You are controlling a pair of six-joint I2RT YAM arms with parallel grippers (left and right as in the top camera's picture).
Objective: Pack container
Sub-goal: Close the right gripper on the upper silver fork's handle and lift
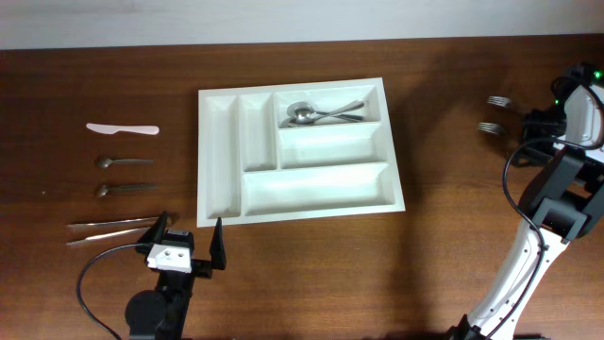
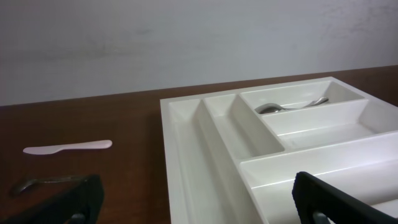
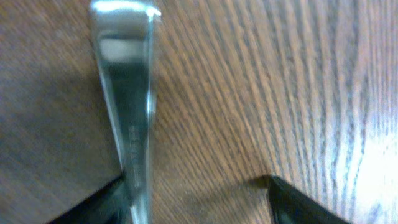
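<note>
The white cutlery tray (image 1: 219,161) lies mid-table, also in the left wrist view (image 2: 186,143). Its far crosswise compartment holds metal spoons (image 1: 316,113), also seen in the left wrist view (image 2: 286,106). My left gripper (image 1: 191,238) is open and empty, just in front of the tray's near left corner (image 2: 199,208). Two forks (image 1: 497,101) (image 1: 489,127) lie at the right. My right gripper (image 1: 535,127) is low over them. In the right wrist view it (image 3: 196,205) is open around a fork's metal handle (image 3: 127,112), which lies against its left finger.
Left of the tray lie a white plastic knife (image 1: 123,128) (image 2: 68,147), two spoons (image 1: 123,161) (image 1: 123,189) and two long metal knives (image 1: 111,229). The other four tray compartments hold nothing. The right arm stands along the table's right edge.
</note>
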